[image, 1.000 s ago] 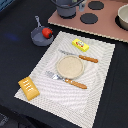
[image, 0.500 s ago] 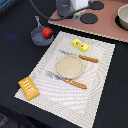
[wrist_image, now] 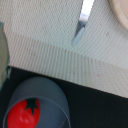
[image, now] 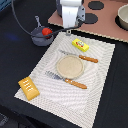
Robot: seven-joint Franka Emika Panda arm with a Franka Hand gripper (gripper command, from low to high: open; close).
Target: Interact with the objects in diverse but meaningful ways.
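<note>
A small grey handled pan [image: 40, 36] sits on the dark table beside the placemat's far corner, at the exterior view's left, with a red tomato [image: 46, 31] inside it. The wrist view shows the pan [wrist_image: 47, 95] and the tomato [wrist_image: 24, 114] close below the camera. My gripper [image: 69, 31] hangs under the white arm, just to the right of the pan in the exterior view; its fingers are too blurred to read. On the mat lie a yellow printed packet [image: 81, 45] and a golden bread loaf [image: 29, 88].
A striped placemat [image: 95, 92] carries a round tan plate [image: 70, 66], an orange-handled knife [image: 82, 57] and a fork [image: 67, 80]. The knife blade [wrist_image: 84, 20] shows in the wrist view. A pink toy stove [image: 102, 22] with a bowl [image: 122, 17] stands behind.
The arm has come lower and slightly toward the exterior view's left, over the mat's far edge. The pan, tomato and other things have not moved.
</note>
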